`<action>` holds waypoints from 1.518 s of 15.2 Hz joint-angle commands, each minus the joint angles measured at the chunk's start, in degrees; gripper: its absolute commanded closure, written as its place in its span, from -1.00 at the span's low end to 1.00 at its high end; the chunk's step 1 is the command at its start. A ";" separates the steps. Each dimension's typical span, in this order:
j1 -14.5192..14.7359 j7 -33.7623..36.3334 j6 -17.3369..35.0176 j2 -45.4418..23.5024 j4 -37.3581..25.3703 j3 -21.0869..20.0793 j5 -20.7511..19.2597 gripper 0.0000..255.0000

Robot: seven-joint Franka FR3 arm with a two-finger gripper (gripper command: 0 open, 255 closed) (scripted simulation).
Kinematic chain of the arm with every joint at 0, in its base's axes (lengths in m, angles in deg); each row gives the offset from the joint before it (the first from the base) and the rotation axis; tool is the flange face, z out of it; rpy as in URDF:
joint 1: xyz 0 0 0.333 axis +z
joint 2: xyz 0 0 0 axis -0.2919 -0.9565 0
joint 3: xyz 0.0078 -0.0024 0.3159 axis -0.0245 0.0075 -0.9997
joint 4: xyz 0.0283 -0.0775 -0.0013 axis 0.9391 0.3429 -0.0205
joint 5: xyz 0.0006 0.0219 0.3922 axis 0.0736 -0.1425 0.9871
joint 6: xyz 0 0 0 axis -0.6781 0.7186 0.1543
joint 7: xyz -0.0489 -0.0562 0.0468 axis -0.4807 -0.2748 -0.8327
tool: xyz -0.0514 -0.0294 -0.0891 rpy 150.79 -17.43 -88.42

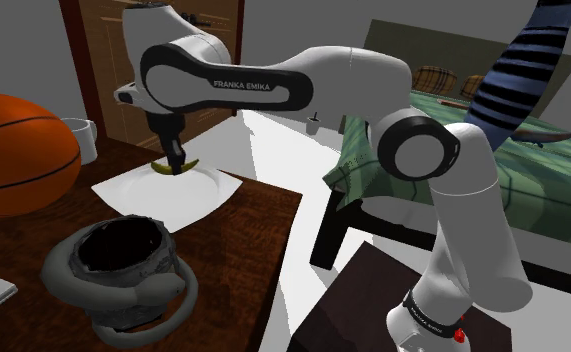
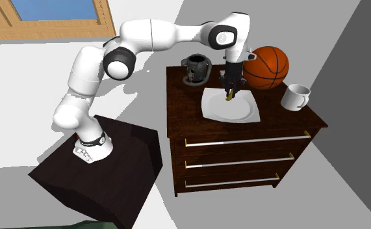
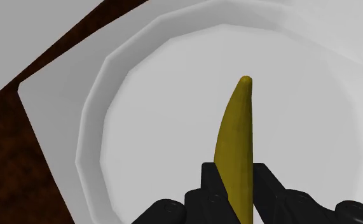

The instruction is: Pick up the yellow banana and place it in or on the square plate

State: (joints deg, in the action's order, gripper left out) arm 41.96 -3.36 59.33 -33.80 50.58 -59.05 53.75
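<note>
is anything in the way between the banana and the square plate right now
Nothing visible does. The pincer is shut on the banana right over the white plate, whose well is bare beneath it. The basketball, mug and dark grey object stand beside the plate.

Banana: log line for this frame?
phase: place | end effector: shut on banana | banana: over well of square plate, touchdown unclear | release: not yet
</note>
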 commanded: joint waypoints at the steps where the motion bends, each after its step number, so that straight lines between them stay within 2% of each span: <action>1: -0.21 0.33 2.10 0.75 2.85 -0.04 0.00 1.00; 6: -0.49 1.00 6.01 1.24 7.31 -0.05 -0.09 1.00; 13: -0.49 1.00 6.01 1.24 7.31 -0.05 -0.09 1.00; 14: -0.49 1.00 6.00 1.24 7.30 -0.05 -0.09 -1.00; 19: -0.49 1.00 6.00 1.24 7.30 -0.05 -0.09 -1.00; 23: 0.70 0.32 -2.08 -0.14 -2.16 -0.12 -0.06 -1.00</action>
State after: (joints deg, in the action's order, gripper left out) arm 42.36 -2.76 59.64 -33.32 51.37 -59.18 53.69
